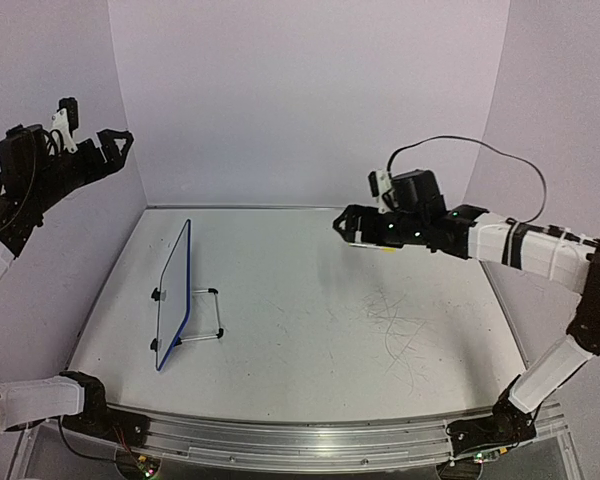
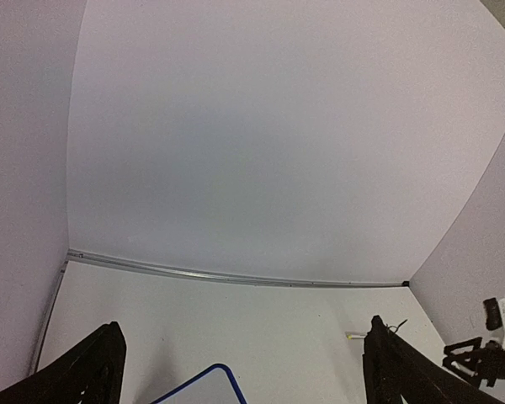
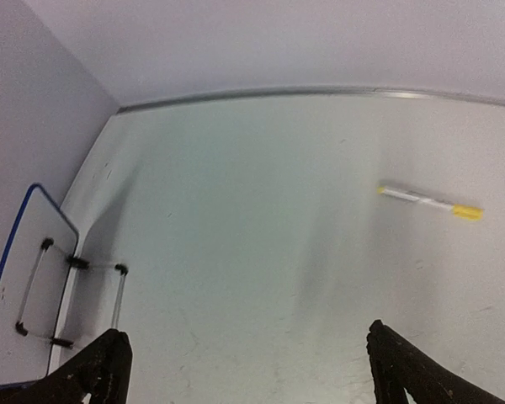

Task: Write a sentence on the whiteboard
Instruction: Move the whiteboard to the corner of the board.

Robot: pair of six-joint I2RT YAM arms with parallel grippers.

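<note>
The whiteboard [image 1: 173, 295] stands on its wire stand [image 1: 218, 312] on the left part of the counter [image 1: 310, 400], near the left edge and almost edge-on to the top camera, with broad bare surface between it and the grey scratches [image 1: 395, 325] on the right. The left gripper [image 1: 118, 140] hangs high by the left wall and the right gripper [image 1: 340, 225] hovers above mid-counter, both spread wide and holding nothing. The right wrist view shows the board's back and a yellow-capped marker [image 3: 429, 202] lying well apart from it towards the far edge, while the left wrist view catches the marker and just a blue-rimmed corner.
</note>
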